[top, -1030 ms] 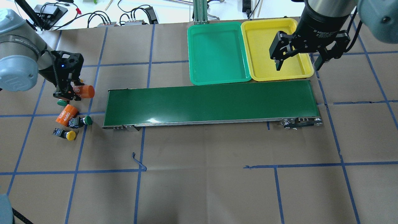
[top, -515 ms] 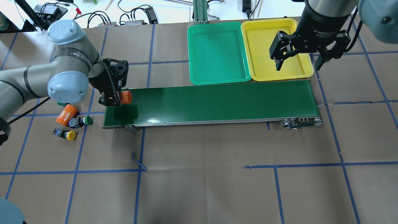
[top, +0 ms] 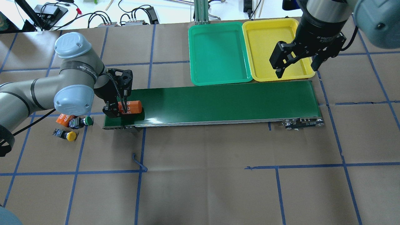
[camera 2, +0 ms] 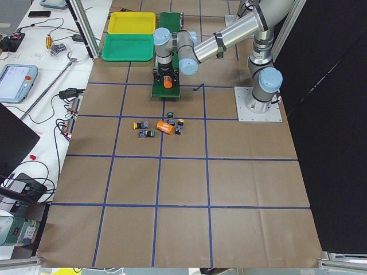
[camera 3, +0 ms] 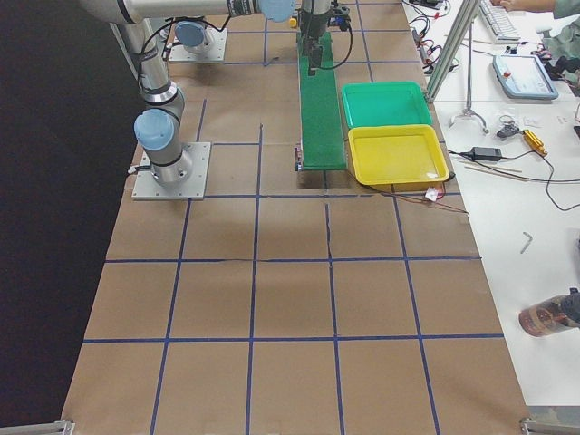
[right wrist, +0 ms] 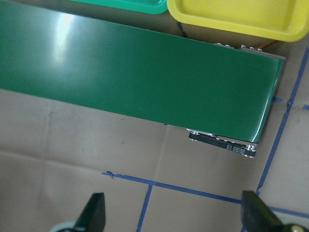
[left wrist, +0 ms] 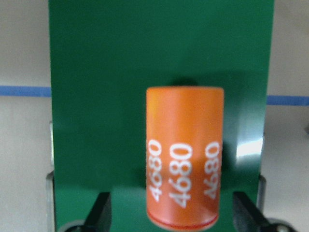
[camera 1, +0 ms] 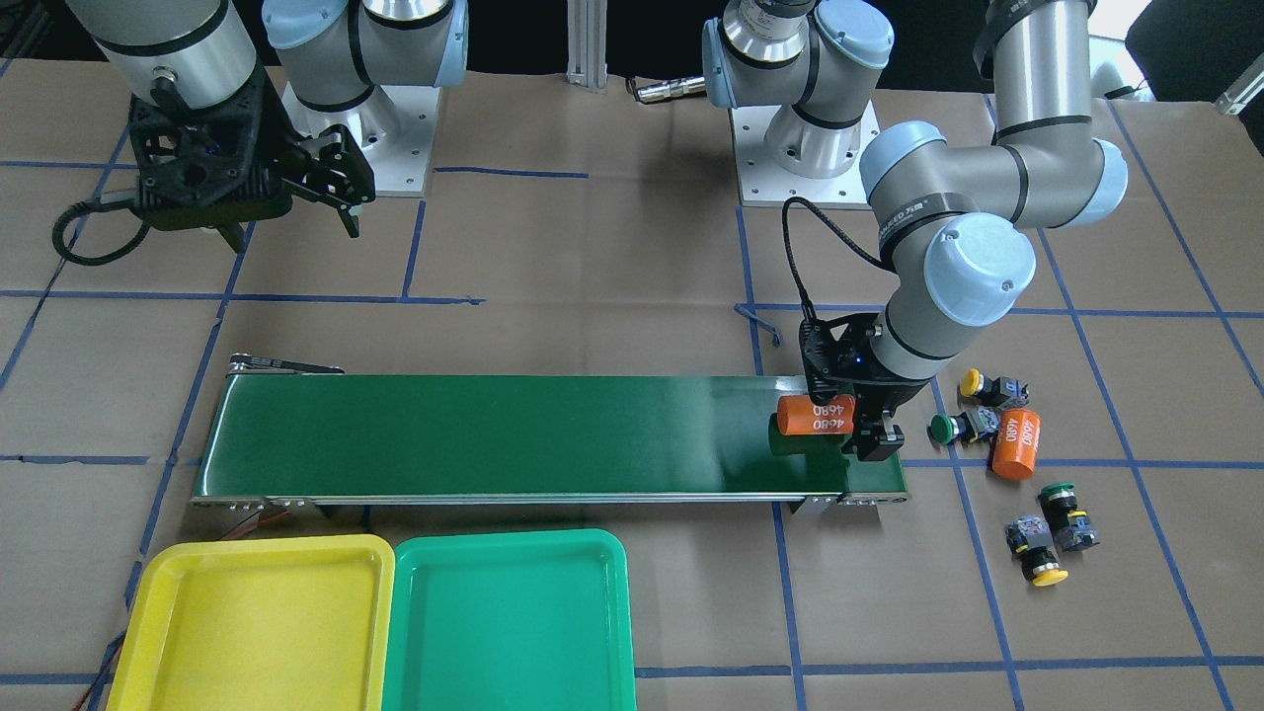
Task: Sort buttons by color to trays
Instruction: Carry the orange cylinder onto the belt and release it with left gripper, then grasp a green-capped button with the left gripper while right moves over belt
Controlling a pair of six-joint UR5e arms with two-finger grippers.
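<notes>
Buttons (camera 1: pixel 963 426) lie apart from left tool (top: pixel 118 111), jaws spread around orange cylinder (camera 1: pixel 815 415); right tool (top: pixel 296 69) likewise spread.

Overhead and front cameras face oppositely, sharing the belt (top: pixel 218 101).

The table (top: pixel 218 193) was covered in brown paper, ruled into squares by blue tape lines. A long dark-green conveyor belt (top: pixel 218 101) lay across its middle. Along the belt's far side, the green tray (top: pixel 218 53) and the yellow tray (top: pixel 265 47) sat edge to edge. Off the belt's other end lay a yellow-capped button (camera 1: pixel 987 387), a green-capped button (camera 1: pixel 958 427) just beside an orange cylinder (camera 1: pixel 1017 444), and nearby a second green-capped button (camera 1: pixel 1065 509) next to a second yellow-capped button (camera 1: pixel 1035 553). The left arm's base plate (camera 1: pixel 755 183) and the right arm's base plate (camera 1: pixel 400 163) sat at the robot's edge. A loose curl of blue tape (top: pixel 139 162) stuck up from the paper.
</notes>
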